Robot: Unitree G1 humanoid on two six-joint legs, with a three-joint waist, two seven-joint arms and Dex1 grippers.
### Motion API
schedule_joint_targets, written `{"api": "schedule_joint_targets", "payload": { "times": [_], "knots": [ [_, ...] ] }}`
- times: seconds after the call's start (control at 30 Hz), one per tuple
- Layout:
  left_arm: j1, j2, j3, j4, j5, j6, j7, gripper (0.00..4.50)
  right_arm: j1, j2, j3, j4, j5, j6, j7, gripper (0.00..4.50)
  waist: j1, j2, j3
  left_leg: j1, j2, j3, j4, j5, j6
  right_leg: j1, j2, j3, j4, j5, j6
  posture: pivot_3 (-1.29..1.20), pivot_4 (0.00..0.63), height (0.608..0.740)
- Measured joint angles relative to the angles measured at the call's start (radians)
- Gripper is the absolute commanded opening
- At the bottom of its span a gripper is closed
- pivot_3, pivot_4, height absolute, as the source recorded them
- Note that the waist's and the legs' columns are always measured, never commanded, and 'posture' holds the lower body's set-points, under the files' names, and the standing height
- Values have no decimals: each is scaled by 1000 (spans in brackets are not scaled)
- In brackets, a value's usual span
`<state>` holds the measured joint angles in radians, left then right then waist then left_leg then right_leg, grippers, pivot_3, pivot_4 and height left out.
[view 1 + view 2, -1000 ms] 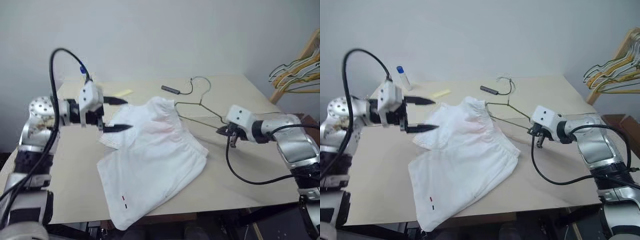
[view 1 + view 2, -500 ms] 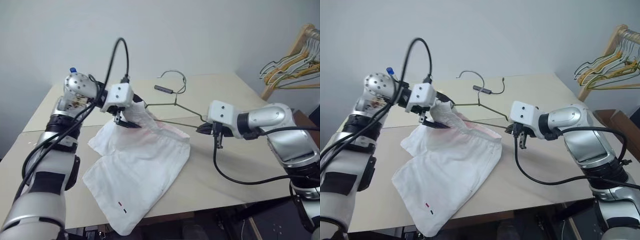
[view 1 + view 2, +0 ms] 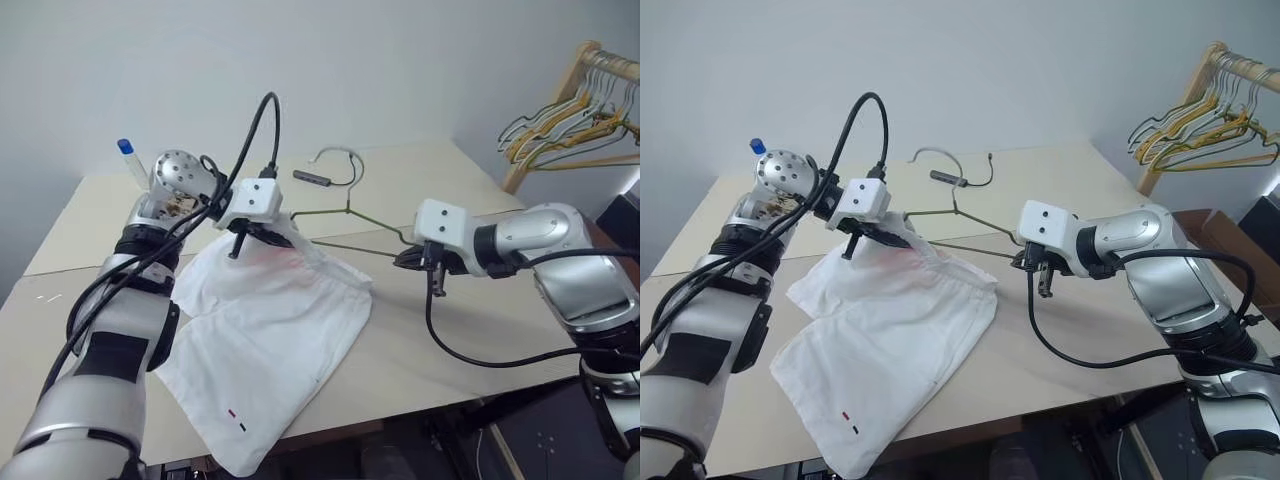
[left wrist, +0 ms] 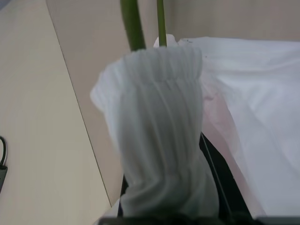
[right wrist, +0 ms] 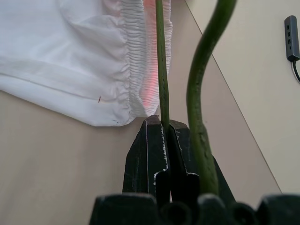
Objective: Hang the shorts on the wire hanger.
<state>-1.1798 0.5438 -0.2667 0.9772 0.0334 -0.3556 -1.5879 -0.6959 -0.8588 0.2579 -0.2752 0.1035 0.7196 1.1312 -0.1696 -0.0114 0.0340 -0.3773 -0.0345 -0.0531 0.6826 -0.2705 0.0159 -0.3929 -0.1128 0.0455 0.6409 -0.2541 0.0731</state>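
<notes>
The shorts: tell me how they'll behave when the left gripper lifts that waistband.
The shorts look thin and floppy, so they'll likely drape and sag. The waistband bunches in the left gripper, so it probably stretches. They seem light, likely trailing across the table.

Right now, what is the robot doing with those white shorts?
It is trying to get the shorts onto a wire hanger. The right tool is shut on the hanger's lower wire at one end. The left tool is pinching the gathered waistband, bunched up by the hanger's other end. Most of the shorts lie flat on the table.
</notes>
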Motion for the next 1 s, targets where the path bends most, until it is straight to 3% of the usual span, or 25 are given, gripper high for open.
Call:
{"api": "schedule_joint_targets", "payload": {
  "times": [0.23,0.3,0.43,0.57,0.7,0.93,1.0],
  "knots": [
    [48,3,55,-58,-53,130,5,52,46,3,-144,25,73,0,-66,2458,-9,0,0,-1,0,-2,0,0,0,0,-1,-1,0,0,0,-177,0,740],
    [64,-1,56,-100,-66,157,17,52,111,6,-220,6,118,14,-95,3192,-4,0,0,-1,0,-3,0,0,0,1,-1,-1,0,0,0,-166,0,740],
    [118,92,107,-105,-72,225,54,52,366,11,-380,9,152,84,-161,4443,-5,0,0,-1,0,-2,0,0,0,1,-1,-1,4,0,0,-161,0,740],
    [126,69,111,-141,-74,255,64,52,428,211,-329,-11,207,95,-233,4443,-7,0,0,4,0,-2,0,0,0,4,-1,1,2,0,0,-152,0,740],
    [134,68,111,-179,-74,275,64,52,380,409,-280,62,236,96,-335,4443,-12,0,0,8,0,-2,-1,0,0,5,0,2,4,0,0,-144,0,740],
    [145,80,112,-197,-74,296,64,52,273,553,-193,274,229,91,-417,4443,-10,0,-1,5,-1,-2,-1,0,0,3,-1,1,7,0,0,-130,0,740],
    [151,82,113,-207,-75,300,65,52,253,589,-184,345,223,83,-431,3878,-9,0,-1,5,-1,-2,-1,0,0,3,-1,1,7,0,0,-124,0,740]
  ]
}}
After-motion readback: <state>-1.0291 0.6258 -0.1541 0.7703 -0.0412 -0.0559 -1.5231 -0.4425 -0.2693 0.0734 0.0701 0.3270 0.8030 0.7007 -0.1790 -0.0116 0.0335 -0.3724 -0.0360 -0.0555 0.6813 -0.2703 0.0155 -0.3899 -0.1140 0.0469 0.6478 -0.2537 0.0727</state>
